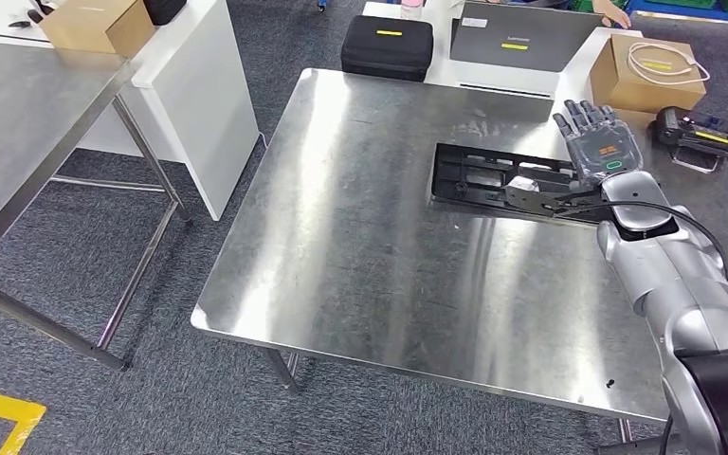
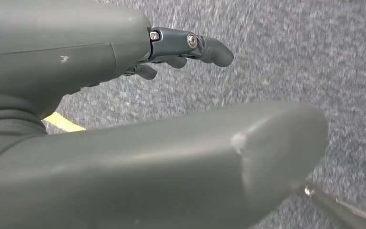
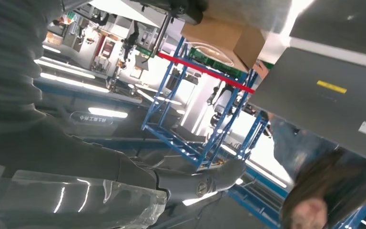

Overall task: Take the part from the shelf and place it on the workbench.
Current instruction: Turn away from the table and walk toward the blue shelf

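The black frame-like part (image 1: 493, 180) lying on the table's (image 1: 360, 246) far right looks stiff, light and flat, best gripped by its rim, where the right hand (image 1: 599, 144) rests open-fingered over its right end, the left hand (image 2: 181, 47) hanging empty with fingers loosely apart.

Bright overhead light is smeared as streaky glare across the steel workbench (image 1: 370, 246); highlights are blown out toward 1 o'clock in the right wrist view, and the left wrist view is blurred
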